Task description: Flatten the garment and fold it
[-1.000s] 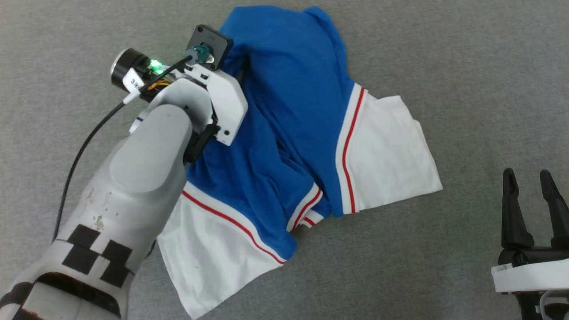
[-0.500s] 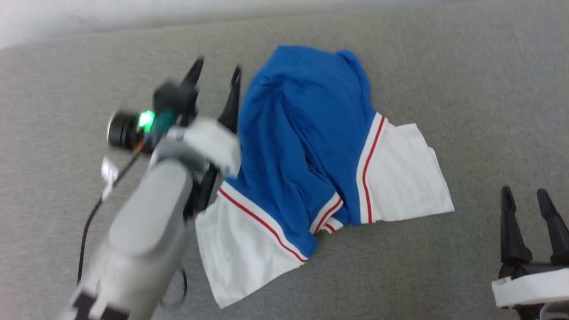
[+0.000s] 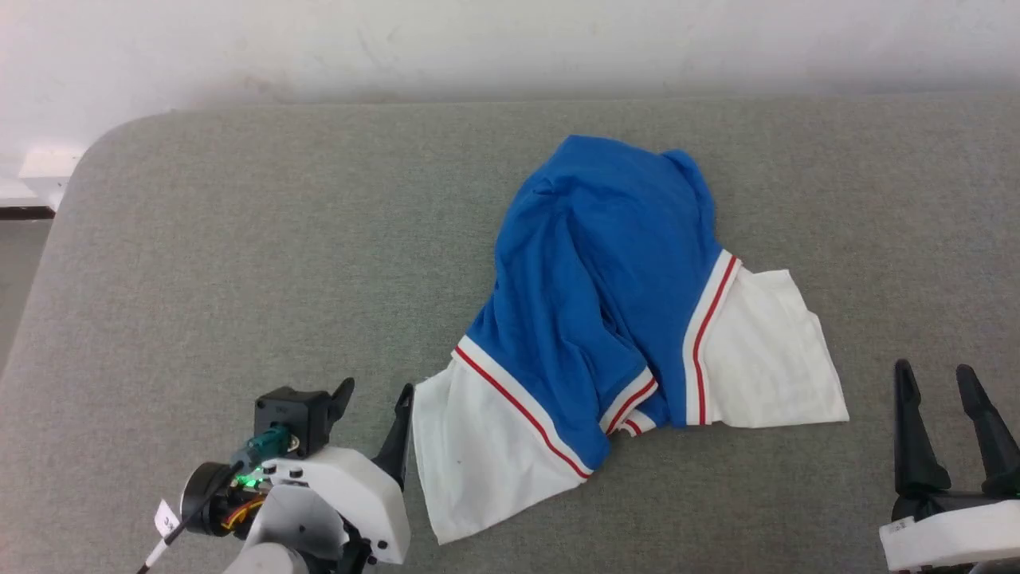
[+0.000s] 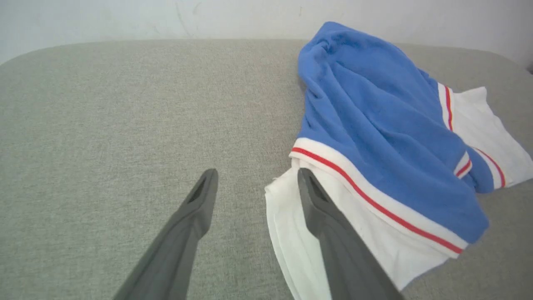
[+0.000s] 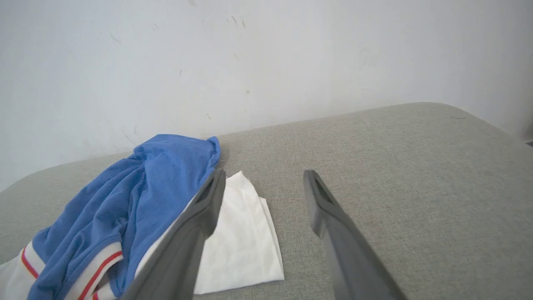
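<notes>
Our left claw (image 3: 375, 391), two long dark fingers on a white wrist housing, stands wide open at the near left of the grey, fabric-covered pad (image 3: 239, 239) and holds nothing. In the left wrist view this claw (image 4: 257, 175) has bare grey fabric between its fingertips. Its right finger (image 4: 316, 208) crosses in front of a white sleeve edge; we cannot tell whether it touches the cloth or only hangs just beside it.

The garment (image 3: 606, 279), a royal-blue jersey T-shirt with white short sleeves and red-and-white striped trim, lies crumpled a little right of the pad's middle. Its blue body is bunched into a raised, wrinkled hump that drapes over the inner parts of both sleeves. One sleeve spreads toward the near left, and the other lies flat to the right.

Our right claw (image 3: 934, 371), of the same dark-fingered build, is also spread wide and empty at the near right, well apart from the shirt's right sleeve. In the right wrist view this claw (image 5: 264, 175) looks across the pad, with the garment (image 5: 137, 196) off to the left behind its left finger.

A scuffed white wall (image 3: 478, 40) runs along the pad's far edge. A thin black cable (image 3: 171, 534) trails from the left wrist.
</notes>
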### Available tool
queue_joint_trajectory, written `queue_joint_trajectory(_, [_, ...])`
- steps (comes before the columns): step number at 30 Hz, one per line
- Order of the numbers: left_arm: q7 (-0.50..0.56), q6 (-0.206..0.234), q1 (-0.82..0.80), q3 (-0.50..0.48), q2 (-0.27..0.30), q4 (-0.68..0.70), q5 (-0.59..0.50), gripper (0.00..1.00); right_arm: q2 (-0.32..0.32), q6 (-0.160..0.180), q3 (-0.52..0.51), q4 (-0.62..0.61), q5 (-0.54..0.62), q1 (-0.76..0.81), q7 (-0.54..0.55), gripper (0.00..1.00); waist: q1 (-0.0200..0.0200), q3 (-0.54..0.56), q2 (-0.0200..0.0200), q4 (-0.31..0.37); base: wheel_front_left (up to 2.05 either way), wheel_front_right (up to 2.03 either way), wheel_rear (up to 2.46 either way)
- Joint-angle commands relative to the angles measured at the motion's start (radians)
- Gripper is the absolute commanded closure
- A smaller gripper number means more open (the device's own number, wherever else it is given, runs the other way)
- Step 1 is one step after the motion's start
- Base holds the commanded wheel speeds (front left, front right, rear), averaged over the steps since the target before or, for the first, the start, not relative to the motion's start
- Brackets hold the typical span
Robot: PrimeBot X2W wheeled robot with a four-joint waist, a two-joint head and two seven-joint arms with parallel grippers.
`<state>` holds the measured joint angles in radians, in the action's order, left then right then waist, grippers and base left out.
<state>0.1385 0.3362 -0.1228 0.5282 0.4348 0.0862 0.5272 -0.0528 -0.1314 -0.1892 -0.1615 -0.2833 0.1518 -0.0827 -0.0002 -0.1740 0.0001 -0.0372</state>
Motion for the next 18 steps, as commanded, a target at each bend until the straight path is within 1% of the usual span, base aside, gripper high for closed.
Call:
queue_joint_trajectory(1, [0.016, -0.002, 0.009, -0.002, 0.004, 0.022, 0.019, 0.0, 0.003, 0.001, 0.003, 0.002, -0.004, 0.007, -0.004, 0.0, 0.0002, 0.003, -0.0001, -0.007, 0.0, 0.0, 0.0])
queue_joint_trajectory(3, [0.051, -0.015, 0.011, 0.017, 0.013, 0.027, 0.025, 0.0, 0.003, 0.001, 0.006, 0.003, -0.003, 0.004, -0.005, 0.0, 0.0002, -0.001, -0.0001, -0.006, 0.0, 0.0, 0.0])
queue_joint_trajectory(5, [0.082, -0.022, 0.004, 0.03, 0.01, 0.018, 0.035, 0.0, 0.003, 0.001, 0.011, 0.003, -0.002, 0.001, -0.005, 0.0, 0.0002, -0.005, -0.0001, -0.002, 0.0, 0.0, 0.0])
queue_joint_trajectory(6, [0.097, -0.028, -0.005, 0.042, 0.016, 0.008, 0.027, 0.0, 0.003, 0.001, 0.015, 0.003, -0.001, -0.002, -0.004, 0.0, 0.0002, -0.008, -0.0001, 0.003, 0.0, 0.0, 0.0])
queue_joint_trajectory(10, [0.147, -0.043, -0.041, 0.068, 0.012, -0.043, 0.026, 0.0, 0.003, 0.001, 0.023, 0.003, -0.002, -0.009, -0.004, 0.0, 0.0002, -0.025, -0.0001, 0.022, 0.0, 0.0, 0.0])
queue_joint_trajectory(18, [0.219, -0.054, -0.087, 0.077, -0.019, -0.148, 0.068, 0.0, 0.003, 0.001, 0.017, 0.003, -0.008, -0.018, -0.012, 0.0, 0.0002, -0.063, -0.0001, 0.065, 0.0, 0.0, 0.0])
